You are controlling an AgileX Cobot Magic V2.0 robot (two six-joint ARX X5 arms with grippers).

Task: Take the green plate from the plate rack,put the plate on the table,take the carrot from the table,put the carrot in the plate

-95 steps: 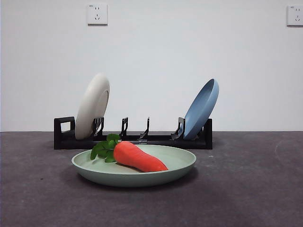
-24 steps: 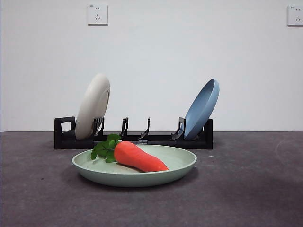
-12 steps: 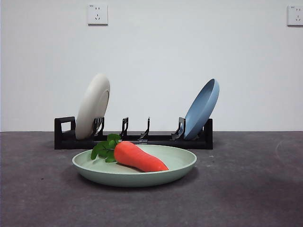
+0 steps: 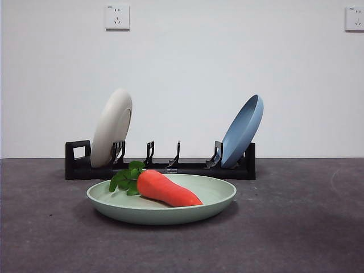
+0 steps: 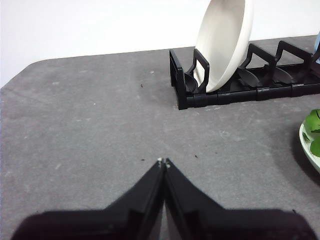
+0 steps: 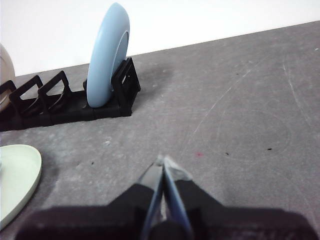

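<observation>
Carrot (image 4: 166, 189) lies in green plate (image 4: 213, 200) on grey worktop (image 4: 296, 227); rack (image 4: 187, 166) holds cream plate (image 4: 111, 127) and blue plate (image 4: 243, 131). Left fingers (image 5: 163, 161) and right fingers (image 6: 162, 160) pressed together, empty.

A plain white wall (image 4: 187, 74) fills the far side of the scene, evenly lit, with no strong shadows. Two white wall sockets sit high on it: one at upper left (image 4: 116, 17), another at the far right edge (image 4: 354, 18), partly cut off.
</observation>
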